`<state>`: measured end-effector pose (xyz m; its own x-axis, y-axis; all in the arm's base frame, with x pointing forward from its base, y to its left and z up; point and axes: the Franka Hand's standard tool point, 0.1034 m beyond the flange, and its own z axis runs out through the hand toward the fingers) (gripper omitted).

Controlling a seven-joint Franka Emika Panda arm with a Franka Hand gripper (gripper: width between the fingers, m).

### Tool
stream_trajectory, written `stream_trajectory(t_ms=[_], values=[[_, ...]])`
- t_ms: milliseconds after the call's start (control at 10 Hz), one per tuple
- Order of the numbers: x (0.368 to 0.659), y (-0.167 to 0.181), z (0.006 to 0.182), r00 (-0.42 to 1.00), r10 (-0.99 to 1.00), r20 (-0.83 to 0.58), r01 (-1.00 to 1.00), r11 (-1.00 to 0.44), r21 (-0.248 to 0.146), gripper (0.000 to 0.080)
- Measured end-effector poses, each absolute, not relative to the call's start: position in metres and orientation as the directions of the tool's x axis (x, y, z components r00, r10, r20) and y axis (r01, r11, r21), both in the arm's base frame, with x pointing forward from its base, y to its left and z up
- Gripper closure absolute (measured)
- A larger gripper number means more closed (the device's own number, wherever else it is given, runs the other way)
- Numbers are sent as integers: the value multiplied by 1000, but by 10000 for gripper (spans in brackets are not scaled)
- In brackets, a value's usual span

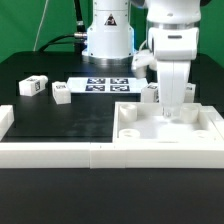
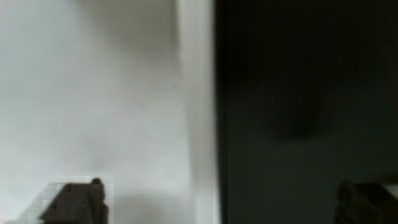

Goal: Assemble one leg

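Leg (image 1: 61, 93) sits on blk table (image 1: 90, 120), well apart from fingers (image 2: 75, 203) — spread wide, empty, over white panel (image 1: 160, 130) edge.

A robotics lab: marker board (image 1: 107, 85), black table (image 1: 60, 120), green backdrop (image 1: 30, 25).

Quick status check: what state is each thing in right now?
Tabletop: flat on the table, no leg seen fitted.
Tool: open, empty, low over the tabletop's edge.
Two legs, exterior view's left: loose, ungripped.
Two legs behind the tabletop: loose, ungripped.
Marker board: flat.
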<state>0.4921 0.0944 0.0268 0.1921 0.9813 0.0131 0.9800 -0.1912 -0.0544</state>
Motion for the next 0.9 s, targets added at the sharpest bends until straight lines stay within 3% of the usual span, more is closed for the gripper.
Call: stream_trajectory(t_ms=[300,600,900], values=[[473,103,58,303,953,-13,952,-304,-44,150],[473,102,55,323,946,-12,945,-324,-46,150],[473,102,54,540,841,-22,840,-541,-44,150]])
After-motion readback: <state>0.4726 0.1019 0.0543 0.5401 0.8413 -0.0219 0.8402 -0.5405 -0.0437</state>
